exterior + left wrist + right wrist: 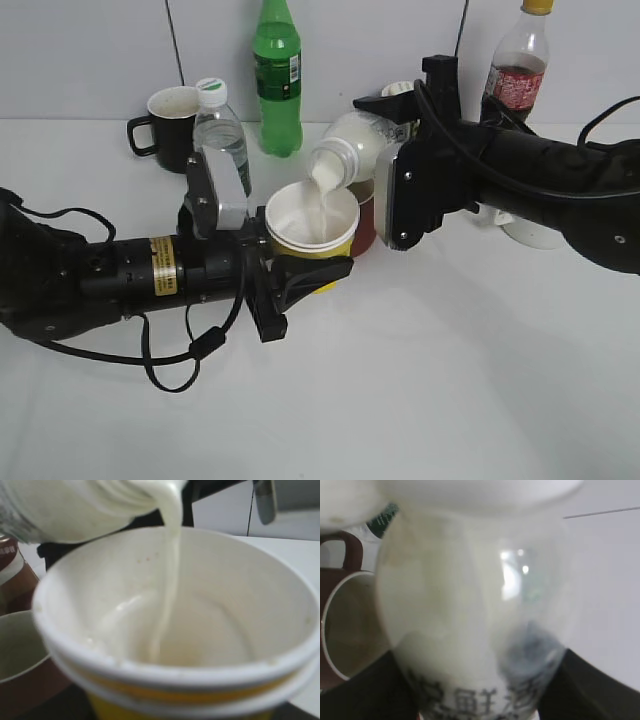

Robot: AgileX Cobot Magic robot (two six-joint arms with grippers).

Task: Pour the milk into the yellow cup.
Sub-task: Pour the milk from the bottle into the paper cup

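My left gripper (310, 275) is shut on the yellow cup (312, 225) and holds it above the table. My right gripper (385, 130) is shut on the milk bottle (352, 148), tilted with its open neck down over the cup's rim. A white stream runs from the neck into the cup. In the left wrist view the cup (180, 680) fills the frame, with the stream and a little milk at its bottom, and the bottle (65, 510) above. In the right wrist view the bottle (475, 625) fills the frame, dark characters on its label.
A red-brown mug (364, 222) stands just behind the cup and shows in the right wrist view (342, 625). At the back stand a dark mug (170, 128), a water bottle (222, 135), a green bottle (277, 80) and a cola bottle (520, 65).
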